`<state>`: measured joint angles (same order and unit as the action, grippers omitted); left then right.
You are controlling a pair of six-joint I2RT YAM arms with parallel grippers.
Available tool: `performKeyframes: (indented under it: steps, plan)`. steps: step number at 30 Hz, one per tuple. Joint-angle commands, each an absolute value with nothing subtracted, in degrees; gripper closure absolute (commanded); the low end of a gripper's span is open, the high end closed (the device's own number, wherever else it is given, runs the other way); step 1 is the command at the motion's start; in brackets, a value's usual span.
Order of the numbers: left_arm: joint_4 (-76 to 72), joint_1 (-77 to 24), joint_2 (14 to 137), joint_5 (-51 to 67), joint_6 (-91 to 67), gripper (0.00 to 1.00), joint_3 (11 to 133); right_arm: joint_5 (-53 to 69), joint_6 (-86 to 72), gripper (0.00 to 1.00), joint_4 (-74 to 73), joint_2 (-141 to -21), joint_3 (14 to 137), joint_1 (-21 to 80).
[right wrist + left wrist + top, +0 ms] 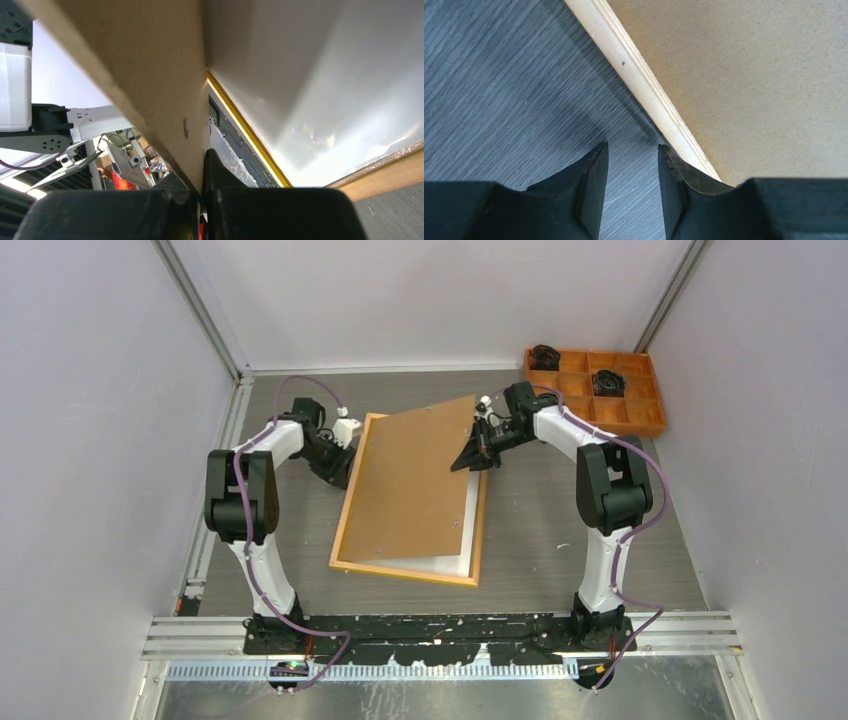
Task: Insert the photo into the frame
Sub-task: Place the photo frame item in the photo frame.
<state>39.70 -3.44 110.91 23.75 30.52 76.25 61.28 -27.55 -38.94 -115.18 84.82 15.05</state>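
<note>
The photo (440, 562) lies white side up inside the frame (400, 573). We judge it thin and floppy, best handled by an edge. Our right end effector (470, 458) clamps the backing board (420, 480), tilted over the frame; our left end effector (631, 152), beside the frame, gapes empty.

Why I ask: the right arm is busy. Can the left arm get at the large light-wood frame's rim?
Probably yes: the left gripper is open beside the rim of the large rectangular light-wood frame, with nothing lying between them.
</note>
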Motion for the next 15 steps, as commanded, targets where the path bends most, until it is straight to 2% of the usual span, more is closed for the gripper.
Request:
performKeyframes:
  steps: [1,4,5,6,7,10,13,14,15]
  plan:
    - [41.52,-4.17,110.67,25.49,32.41,0.58,75.00,59.82,-27.77,0.90,-38.05,-115.58,88.15,15.69]
    - [42.02,-4.37,110.52,25.75,32.54,0.58,74.68,58.35,-27.98,0.74,-37.88,-115.20,88.07,16.39]
    - [42.03,-4.44,110.40,25.75,32.54,0.59,74.44,57.91,-27.95,0.65,-37.95,-114.95,87.99,16.78]
    - [42.01,-4.48,110.31,25.75,32.58,0.59,74.30,57.10,-27.88,0.50,-38.01,-114.78,87.98,17.07]
    - [42.01,-4.48,110.15,25.82,32.53,0.59,74.08,56.37,-27.83,0.42,-38.13,-114.60,87.93,17.38]
    - [42.12,-4.48,109.74,25.99,32.53,0.59,73.60,54.31,-27.75,0.31,-38.75,-114.06,87.96,18.06]
    - [42.25,-4.53,109.28,26.01,32.33,0.59,73.23,50.62,-27.14,0.12,-41.46,-113.57,88.69,18.61]
    - [42.26,-4.49,109.12,25.92,32.22,0.59,73.17,48.89,-26.86,0.02,-42.69,-113.44,88.91,18.63]
    - [42.44,-4.49,108.94,25.88,32.30,0.59,73.09,46.22,-26.24,0.00,-44.82,-113.50,89.51,18.78]
